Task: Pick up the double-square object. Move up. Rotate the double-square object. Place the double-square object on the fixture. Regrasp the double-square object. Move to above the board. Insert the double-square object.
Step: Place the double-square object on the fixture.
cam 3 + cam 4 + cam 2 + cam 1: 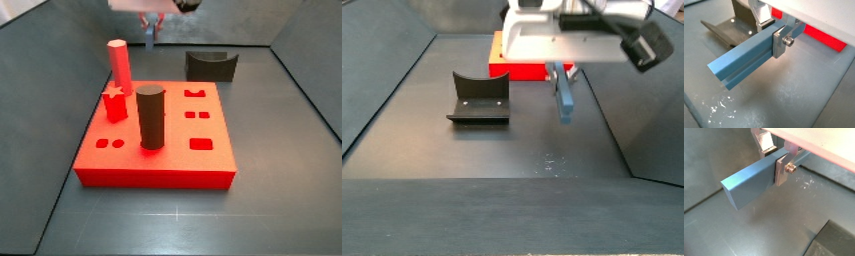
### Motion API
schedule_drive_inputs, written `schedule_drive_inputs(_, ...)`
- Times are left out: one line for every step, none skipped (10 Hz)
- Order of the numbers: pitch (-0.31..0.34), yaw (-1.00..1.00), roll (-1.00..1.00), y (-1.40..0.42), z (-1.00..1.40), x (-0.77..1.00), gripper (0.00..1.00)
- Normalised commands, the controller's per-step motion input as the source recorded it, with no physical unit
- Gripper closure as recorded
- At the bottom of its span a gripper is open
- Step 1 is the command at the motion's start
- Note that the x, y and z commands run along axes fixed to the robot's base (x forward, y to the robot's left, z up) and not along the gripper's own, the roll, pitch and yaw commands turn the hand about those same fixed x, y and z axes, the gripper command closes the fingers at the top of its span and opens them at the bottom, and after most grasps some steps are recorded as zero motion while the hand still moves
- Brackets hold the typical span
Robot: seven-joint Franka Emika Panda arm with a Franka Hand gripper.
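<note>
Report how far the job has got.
Done: the gripper is shut on the double-square object, lifted clear of the floor and held level across the jaws. In hand: carrying it. Left: the fixture is empty, and the board awaits insertion.

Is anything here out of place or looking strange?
Nothing stands out. The end effector holds the double-square object in the air, beside the fixture; the board and its pegs look undamaged.

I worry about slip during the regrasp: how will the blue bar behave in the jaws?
The double-square object looks rigid and flat-faced, so it probably won't flex. The gripper holds it near the middle, though it may pivot. Its smooth faces could be slippery.
</note>
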Motion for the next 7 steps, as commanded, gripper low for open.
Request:
schedule_drive_inputs(0.027, -0.02, 0.04, 0.00, 1.00, -0.02, 1.00)
schedule_drive_inputs(0.031, -0.02, 0.06, 0.01, 1.00, -0.03, 1.00)
schedule_drive_inputs(0.039, -0.02, 0.07, 0.01, 1.00, -0.03, 1.00)
schedule_drive_inputs(0.044, -0.01, 0.07, 0.01, 1.00, -0.03, 1.00)
schedule_drive_inputs(0.049, -0.01, 0.08, 0.01, 0.81, -0.02, 1.00)
schedule_drive_inputs(0.056, 0.00, 0.08, 0.01, 0.71, -0.02, 1.00)
schedule_drive_inputs(0.068, 0.01, 0.08, 0.01, 0.50, -0.01, 1.00)
